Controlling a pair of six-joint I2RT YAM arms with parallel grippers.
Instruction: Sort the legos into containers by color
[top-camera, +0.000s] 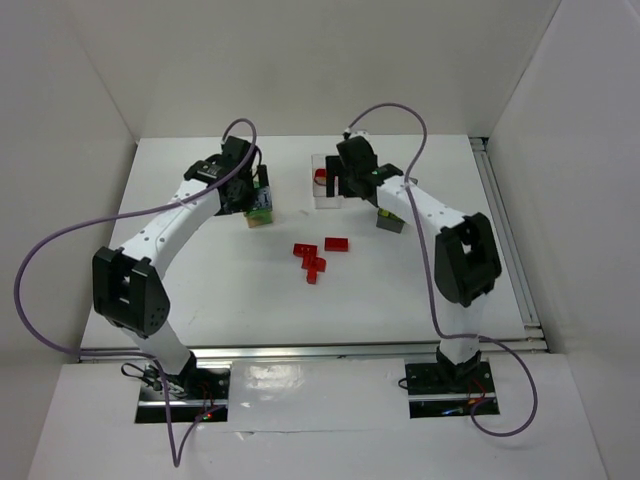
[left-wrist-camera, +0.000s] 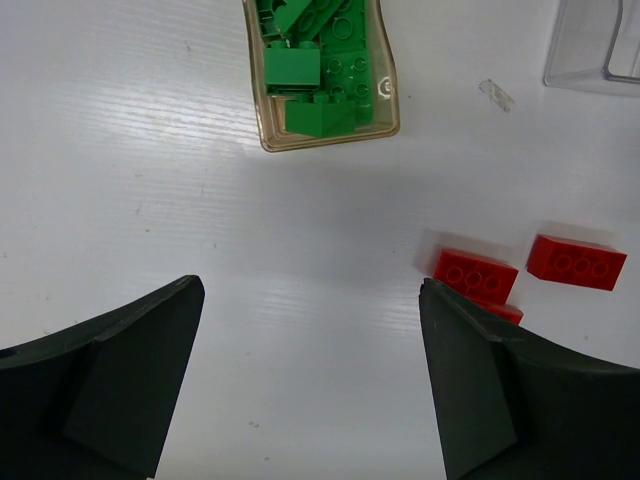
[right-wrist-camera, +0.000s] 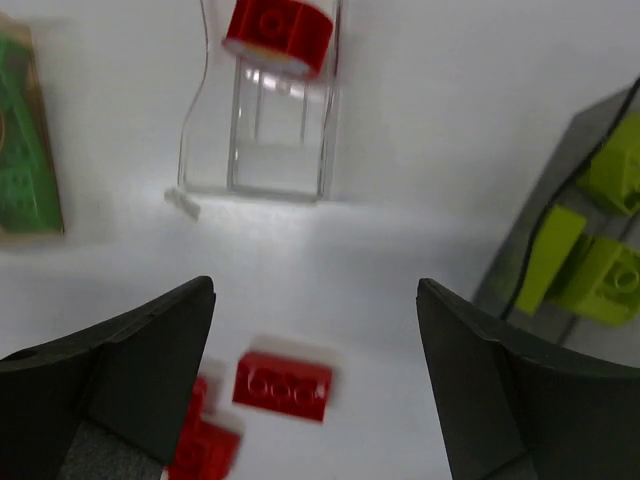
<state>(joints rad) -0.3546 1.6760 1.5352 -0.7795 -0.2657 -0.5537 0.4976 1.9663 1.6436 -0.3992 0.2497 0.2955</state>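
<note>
Several red legos (top-camera: 312, 256) lie loose mid-table; they also show in the left wrist view (left-wrist-camera: 475, 275) and the right wrist view (right-wrist-camera: 282, 385). A clear container (top-camera: 327, 190) holds one red lego (right-wrist-camera: 275, 30). A second container (left-wrist-camera: 325, 75) is full of dark green legos. A third container (right-wrist-camera: 590, 250) holds yellow-green legos. My left gripper (left-wrist-camera: 310, 290) is open and empty, above the table beside the green container (top-camera: 260, 205). My right gripper (right-wrist-camera: 315, 290) is open and empty, hovering between the red container (right-wrist-camera: 260, 150) and the loose red legos.
White walls enclose the table on the left, back and right. A metal rail (top-camera: 505, 230) runs along the table's right edge. A small clear plastic scrap (left-wrist-camera: 497, 95) lies near the red container. Purple cables loop over both arms.
</note>
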